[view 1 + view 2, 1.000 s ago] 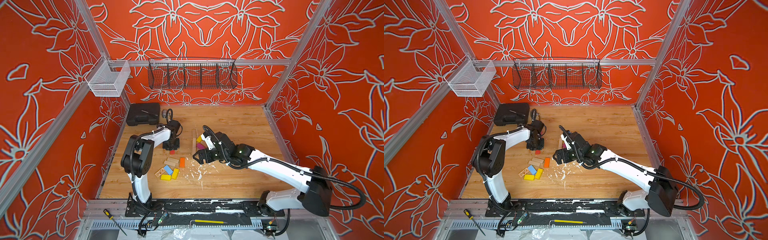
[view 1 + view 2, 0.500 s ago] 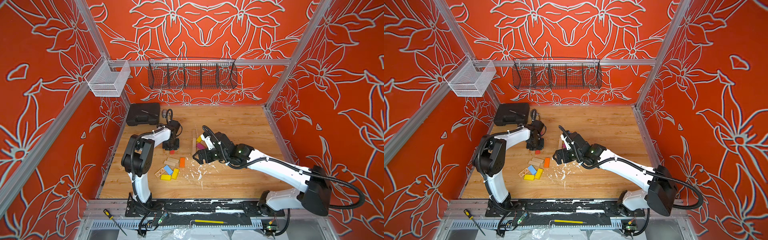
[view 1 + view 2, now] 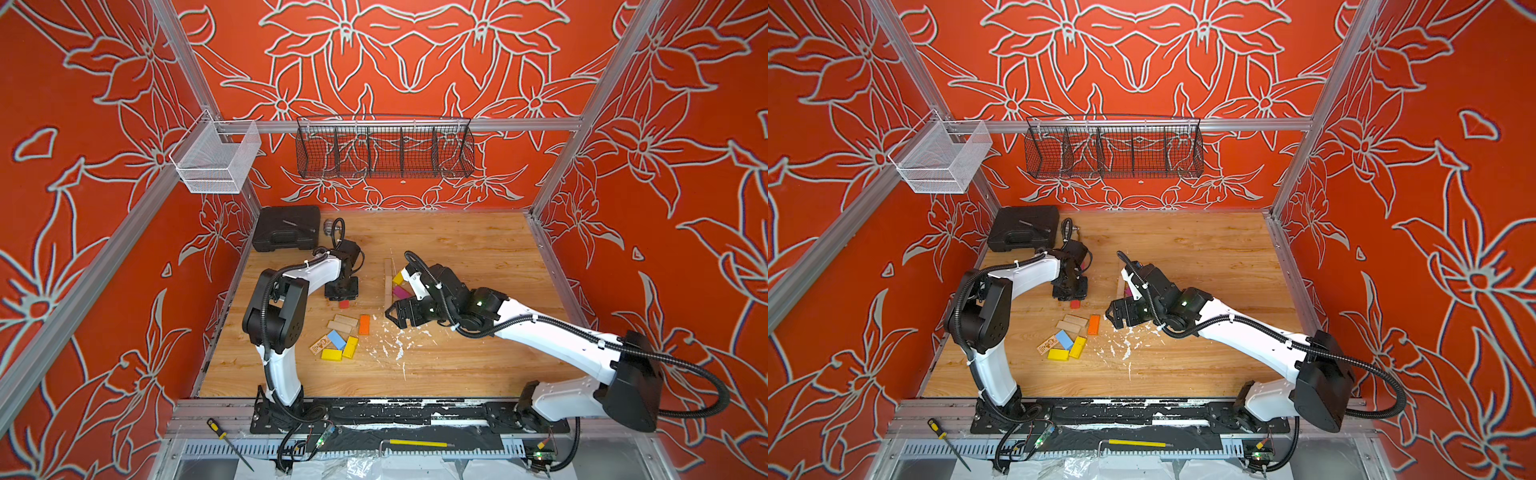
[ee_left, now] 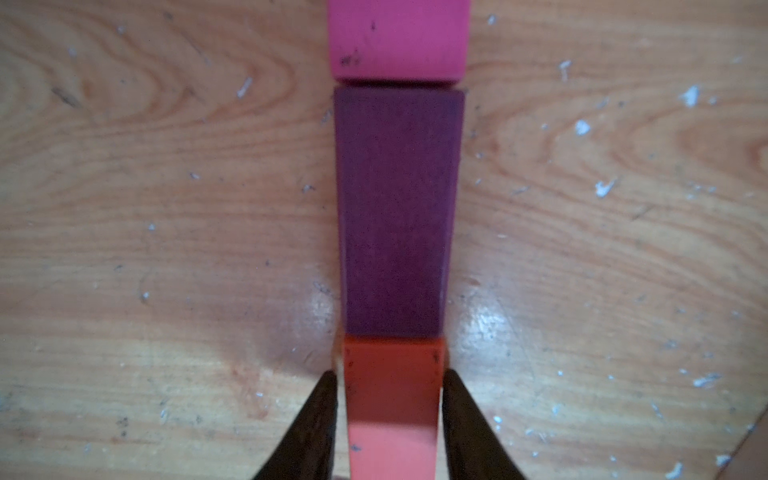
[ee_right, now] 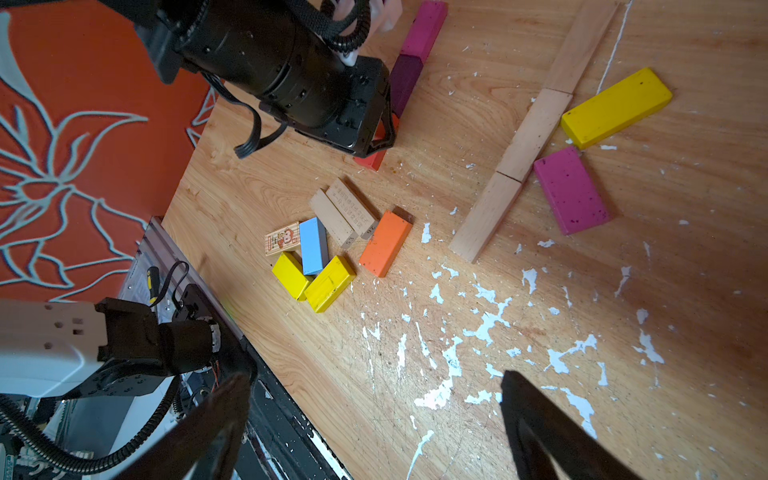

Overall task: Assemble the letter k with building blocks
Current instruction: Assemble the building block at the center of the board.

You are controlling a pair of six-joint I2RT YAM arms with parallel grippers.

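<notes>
In the left wrist view a red block (image 4: 390, 399) lies end to end with a purple block (image 4: 397, 208) and a magenta block (image 4: 397, 37). My left gripper (image 4: 390, 373) straddles the red block, jaws a hair off its sides. In both top views it points down at that row (image 3: 341, 293) (image 3: 1070, 291). A line of plain planks (image 5: 528, 137) has a yellow block (image 5: 617, 107) and a magenta block (image 5: 571, 189) angled off it. My right gripper (image 5: 374, 376) hangs wide open and empty over the flecked floor (image 3: 397, 318). Loose blocks lie between the arms: orange (image 5: 385, 242), light blue (image 5: 313, 245), yellow, plain, printed.
A black case (image 3: 286, 227) sits at the back left corner. A black wire basket (image 3: 384, 147) and a white mesh basket (image 3: 216, 160) hang on the walls. White flecks (image 3: 395, 345) litter the wood floor. A screwdriver (image 3: 226, 440) lies on the front ledge.
The left gripper's jaws have widened slightly round the red block. Both arms have stayed about where they were.
</notes>
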